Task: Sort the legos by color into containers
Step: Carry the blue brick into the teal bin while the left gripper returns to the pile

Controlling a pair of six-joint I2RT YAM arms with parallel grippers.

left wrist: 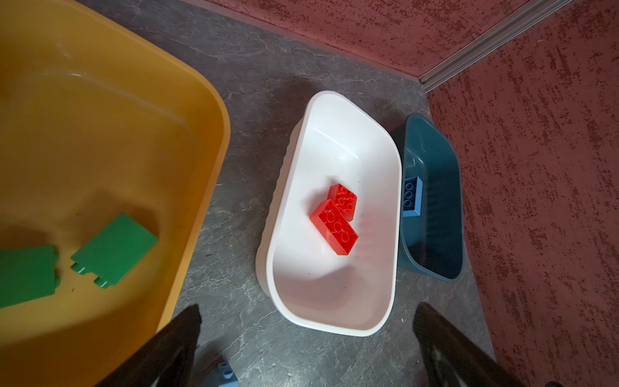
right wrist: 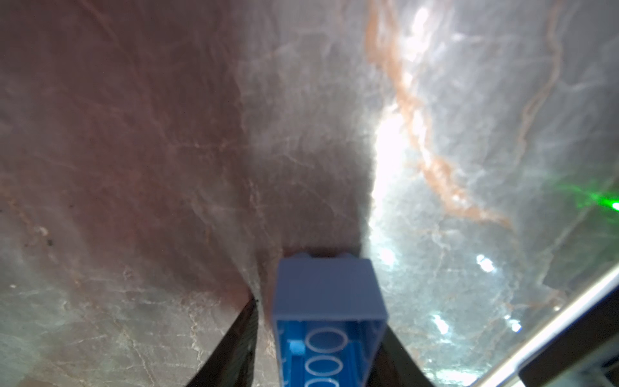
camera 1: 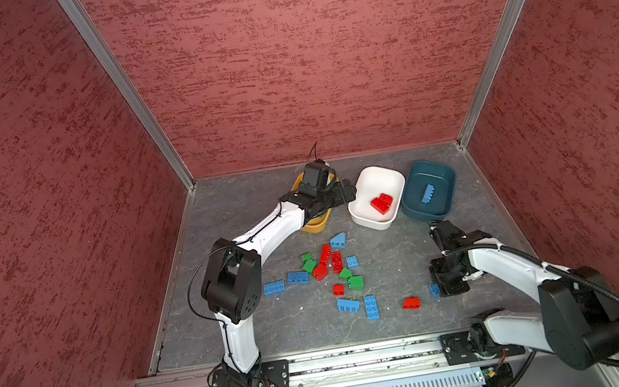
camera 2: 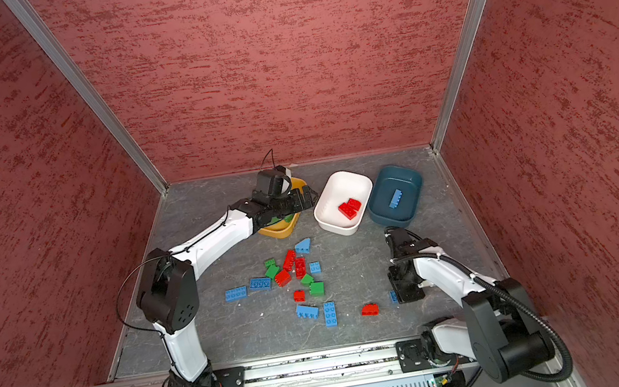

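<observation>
left claw [left wrist: 308, 310]: fingers spread wide with nothing in them, hanging over the floor [left wrist: 241, 201] between the yellow tub [left wrist: 201, 134] and the white tub [left wrist: 335, 321]
yellow tub from above: mostly buried under the left arm [camera 1: 264, 235] in both top views, so you only get a bit of rim, plus some green in the right one
greens [left wrist: 114, 249]: two in the yellow tub, and only the left wrist view shows them clearly. One is chopped off by the frame edge and pretty blurry
reds [camera 1: 382, 204]: two in the white tub, touching each other
teal tub [camera 1: 443, 173]: right beside the white one, with one long blue [camera 1: 428, 193] inside. From the left wrist, part of that brick hides behind the white tub's wall
right claw [right wrist: 320, 310]: down at the floor with a finger on each side of a small blue [right wrist: 328, 295]. A thin sliver of floor shows next to one finger, so it's not pinched, just bracketed
small blue from above: only a corner pokes out beside the black claw
pile [camera 1: 332, 266]: loose red, green and blue bricks mid-floor between the arms. Several are touching, so they're hard to count
lone red [camera 1: 411, 303]: sits by itself on the floor near the right claw
</observation>
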